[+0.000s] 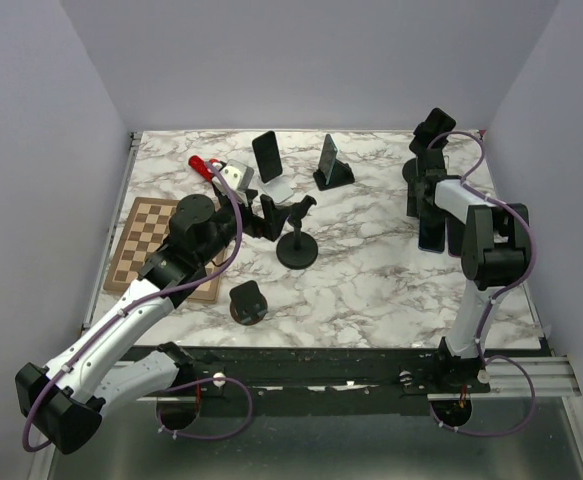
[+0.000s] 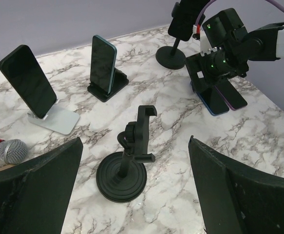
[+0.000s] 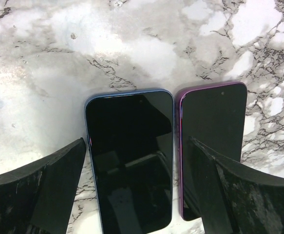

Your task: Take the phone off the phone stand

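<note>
I've got the right gripper (image 3: 137, 141) spread wide over the blue phone (image 3: 129, 165), flat by the right edge, while the left gripper (image 2: 134, 141) gapes toward the clamp stand (image 2: 132, 161).

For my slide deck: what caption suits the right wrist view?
Right tool open above a blue phone and a purple phone lying side by side.

Left tool (image 2: 134, 146) spread wide, reaching forward; right tool (image 3: 138, 144) spread wide, pointing down at a slant.
</note>
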Motion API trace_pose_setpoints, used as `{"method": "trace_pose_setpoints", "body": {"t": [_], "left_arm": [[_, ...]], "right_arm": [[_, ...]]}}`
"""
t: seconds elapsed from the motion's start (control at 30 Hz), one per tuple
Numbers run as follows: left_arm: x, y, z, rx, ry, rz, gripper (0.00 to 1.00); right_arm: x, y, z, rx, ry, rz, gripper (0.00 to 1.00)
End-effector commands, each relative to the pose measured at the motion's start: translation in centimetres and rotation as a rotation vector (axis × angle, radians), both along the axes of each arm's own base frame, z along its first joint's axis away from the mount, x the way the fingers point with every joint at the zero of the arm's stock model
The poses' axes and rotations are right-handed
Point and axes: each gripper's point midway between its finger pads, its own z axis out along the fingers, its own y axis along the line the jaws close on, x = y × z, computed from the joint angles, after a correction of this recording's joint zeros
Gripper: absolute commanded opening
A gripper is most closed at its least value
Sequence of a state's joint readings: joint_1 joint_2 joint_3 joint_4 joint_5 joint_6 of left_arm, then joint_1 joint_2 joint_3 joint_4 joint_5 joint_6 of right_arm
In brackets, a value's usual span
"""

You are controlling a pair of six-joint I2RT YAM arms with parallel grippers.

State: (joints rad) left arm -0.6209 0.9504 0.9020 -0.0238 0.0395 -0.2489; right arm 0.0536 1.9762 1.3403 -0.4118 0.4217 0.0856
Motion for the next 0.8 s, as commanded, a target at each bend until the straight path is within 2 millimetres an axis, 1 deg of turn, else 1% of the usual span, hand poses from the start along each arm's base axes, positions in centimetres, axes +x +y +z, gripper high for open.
{"method": "trace_pose_setpoints", "body": {"t": [0.0, 0.1, 0.17, 0.23, 0.33, 0.37, 0.5, 0.57, 0.63, 0.67, 0.7, 0.77], "left_arm": [[-0.3, -0.4, 0.2, -0.025, 0.000, -0.028, 0.97], [-0.2, -0.2, 0.5, -0.027, -0.003, -0.015, 0.97], [-0.4, -0.4, 0.8, -0.037, -0.002, -0.030, 0.97], [-0.6, -0.5, 0.8, -0.040, -0.003, -0.039, 0.97], [-0.3, -0.2, 0.8, -0.032, -0.008, -0.020, 0.97], [-0.3, -0.2, 0.8, -0.028, -0.010, -0.017, 0.97], [-0.2, 0.0, 0.7, -0.022, -0.018, -0.010, 0.97], [0.1, 0.2, 0.6, -0.012, -0.019, 0.003, 0.97], [0.2, 0.3, 0.5, -0.004, -0.017, 0.011, 0.97], [0.3, 0.3, 0.5, -0.004, -0.018, 0.013, 0.97], [0.4, 0.3, 0.4, -0.003, -0.016, 0.013, 0.98], [0.5, 0.3, 0.2, -0.002, -0.012, 0.014, 0.97]], "right_arm": [[-2.2, 1.0, -1.1, 0.032, 0.069, 0.012, 0.94], [-2.2, 0.9, 1.0, 0.012, 0.032, -0.014, 0.94], [-2.2, 1.3, 2.6, 0.022, -0.013, -0.029, 0.94], [-2.0, 2.1, 4.1, 0.057, -0.066, -0.026, 0.94], [-1.5, 3.5, 6.4, 0.140, -0.149, -0.039, 0.94], [-1.2, 4.2, 7.2, 0.184, -0.182, -0.034, 0.94], [0.5, 8.6, 10.7, 0.362, -0.321, 0.062, 0.93], [1.4, 10.8, 12.1, 0.451, -0.367, 0.105, 0.89], [2.2, 13.3, 12.8, 0.535, -0.394, 0.157, 0.87], [2.7, 14.3, 13.0, 0.552, -0.406, 0.180, 0.86], [2.9, 16.0, 13.0, 0.578, -0.406, 0.223, 0.85], [3.6, 18.5, 13.0, 0.581, -0.410, 0.278, 0.85]]}}
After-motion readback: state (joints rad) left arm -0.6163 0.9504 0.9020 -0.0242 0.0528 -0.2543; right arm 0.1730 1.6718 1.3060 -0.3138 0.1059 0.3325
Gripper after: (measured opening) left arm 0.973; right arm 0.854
